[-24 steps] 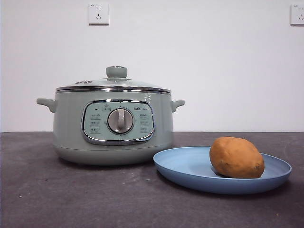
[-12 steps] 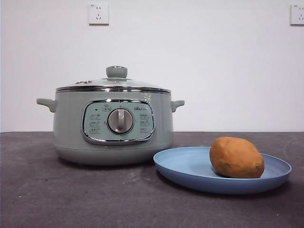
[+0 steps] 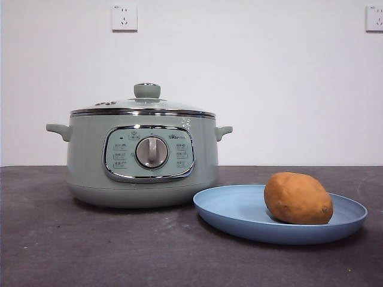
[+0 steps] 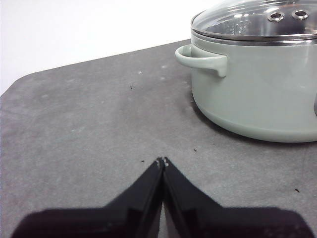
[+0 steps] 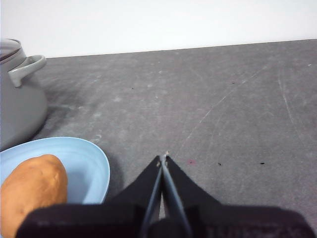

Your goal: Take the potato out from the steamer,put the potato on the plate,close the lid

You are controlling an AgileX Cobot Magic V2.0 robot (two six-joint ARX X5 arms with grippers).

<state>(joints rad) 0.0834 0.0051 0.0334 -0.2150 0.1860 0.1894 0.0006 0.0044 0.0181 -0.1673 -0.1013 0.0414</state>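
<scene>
The potato [image 3: 298, 198] lies on the plate [image 3: 233, 215] beside the steamer [image 3: 87, 167], lid [image 3: 146, 104] on; both grippers' jaws are closed, empty.

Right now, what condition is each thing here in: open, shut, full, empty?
steamer: upright on the table, closed.
lid: seated on the steamer.
potato: lying on the plate, held by nothing.
plate: flat on the table beside the steamer, holding the potato.
left gripper: shut, empty.
right gripper: shut, empty.
</scene>
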